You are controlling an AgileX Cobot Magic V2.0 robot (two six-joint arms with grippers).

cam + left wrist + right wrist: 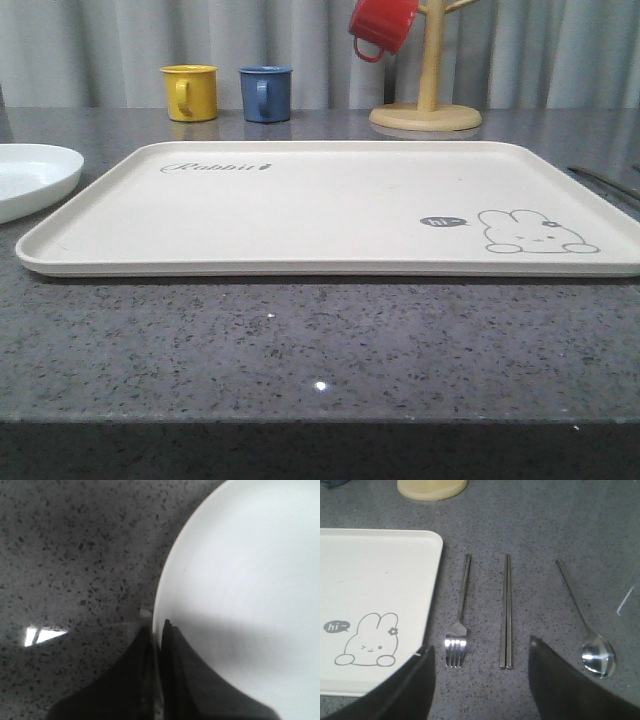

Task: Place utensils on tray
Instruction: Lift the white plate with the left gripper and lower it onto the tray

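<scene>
The cream tray [330, 200] with its rabbit drawing lies flat in the middle of the grey table. A round white plate [30, 175] sits just left of it. My left gripper [156, 630] is shut on the plate's rim [165, 595], one finger inside the plate and one outside. To the right of the tray [370, 580] lie a fork [460, 615], a pair of chopsticks [506, 610] and a long spoon [585, 625], parallel and apart. My right gripper [480, 647] hangs open above the near ends of the fork and chopsticks, holding nothing.
A yellow mug [190, 92] and a blue mug [265, 93] stand behind the tray. A red mug [382, 25] hangs on a wooden mug tree [427, 110] at the back right. A strip of bare table lies between the tray and the front edge.
</scene>
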